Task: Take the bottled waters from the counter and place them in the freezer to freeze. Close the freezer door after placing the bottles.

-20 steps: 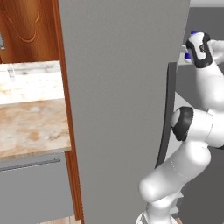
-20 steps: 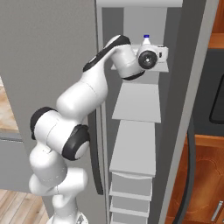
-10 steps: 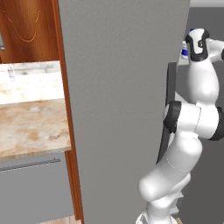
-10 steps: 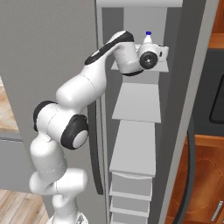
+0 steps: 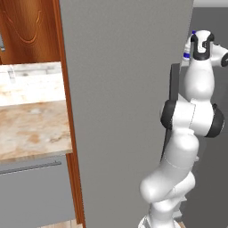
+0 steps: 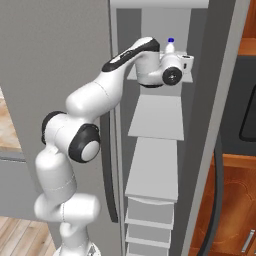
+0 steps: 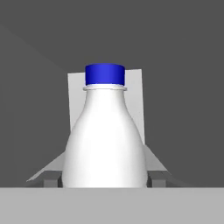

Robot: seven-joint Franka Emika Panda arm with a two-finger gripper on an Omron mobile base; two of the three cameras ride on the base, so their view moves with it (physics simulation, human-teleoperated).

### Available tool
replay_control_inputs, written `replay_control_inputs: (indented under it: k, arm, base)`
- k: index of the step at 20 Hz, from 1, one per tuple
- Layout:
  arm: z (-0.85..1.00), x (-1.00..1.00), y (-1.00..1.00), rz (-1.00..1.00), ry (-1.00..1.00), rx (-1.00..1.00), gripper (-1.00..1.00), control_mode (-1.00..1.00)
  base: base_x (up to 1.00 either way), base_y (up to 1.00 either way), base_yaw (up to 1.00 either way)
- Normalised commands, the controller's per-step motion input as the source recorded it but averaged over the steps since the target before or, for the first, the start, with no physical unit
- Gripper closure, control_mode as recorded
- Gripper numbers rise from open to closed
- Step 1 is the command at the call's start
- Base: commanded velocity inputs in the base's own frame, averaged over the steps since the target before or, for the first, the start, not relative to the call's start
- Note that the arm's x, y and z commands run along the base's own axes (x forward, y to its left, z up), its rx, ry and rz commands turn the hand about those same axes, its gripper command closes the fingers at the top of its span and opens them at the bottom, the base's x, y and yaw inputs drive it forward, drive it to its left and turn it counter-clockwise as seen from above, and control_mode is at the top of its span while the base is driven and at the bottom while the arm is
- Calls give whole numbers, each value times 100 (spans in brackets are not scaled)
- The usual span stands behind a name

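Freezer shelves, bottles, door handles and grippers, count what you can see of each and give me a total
Bottled water: 1
Bare freezer shelves: 2
Long dark door handles: 2
Grippers: 1, fingers closed on the bottle
Total: 6

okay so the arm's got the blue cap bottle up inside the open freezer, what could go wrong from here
1. The bottle sits between the fingers of the gripper above the top shelf; whether its base rests on the shelf is hidden, so opening now might drop or tip it.
2. The forearm passes close to the edge of the closed door on the left; pulling back carelessly could knock it.
3. The freezer door cannot be closed until the arm is fully out.
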Motion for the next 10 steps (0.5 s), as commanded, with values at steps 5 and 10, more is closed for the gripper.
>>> replay_control_inputs:
  k: [5, 10]
  arm:
    - [-8, 0, 0, 0, 0, -7, 100, -100]
    - [0, 0, 0, 0, 4, 0, 100, -100]
  base:
    - [0, 0, 0]
    - [0, 0, 0]
